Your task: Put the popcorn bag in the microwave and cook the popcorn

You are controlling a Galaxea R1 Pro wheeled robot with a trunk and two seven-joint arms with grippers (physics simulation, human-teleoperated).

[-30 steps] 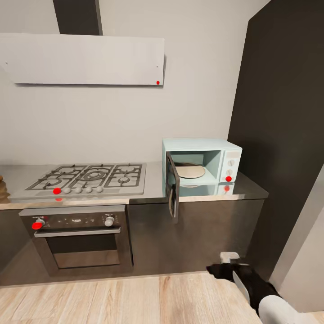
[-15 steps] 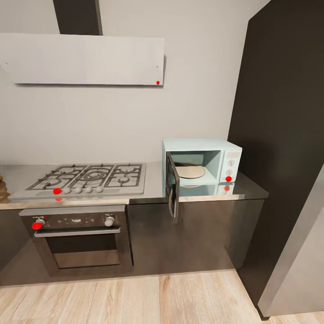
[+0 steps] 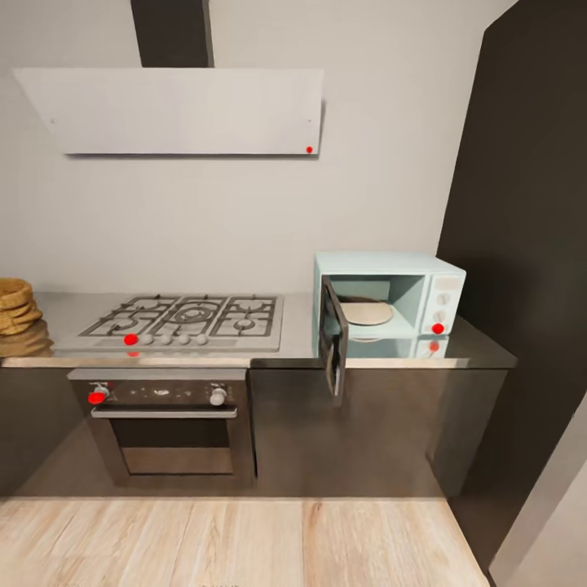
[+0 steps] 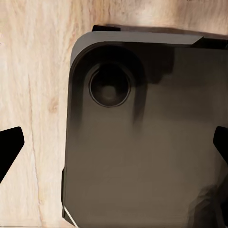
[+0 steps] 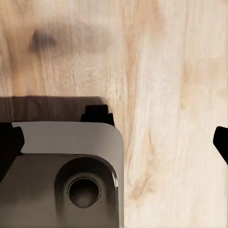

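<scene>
A small mint-blue microwave (image 3: 390, 302) stands door-open on the long grey metal countertop (image 3: 293, 346) beside a gas hob (image 3: 191, 318). Both wrist views show spread, empty black fingertips (image 4: 9, 147) over the wooden floor (image 5: 161, 71).

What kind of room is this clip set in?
A home-style kitchen, most likely: a gas hob set in the countertop, a built-in oven beneath it, and an open microwave.
</scene>
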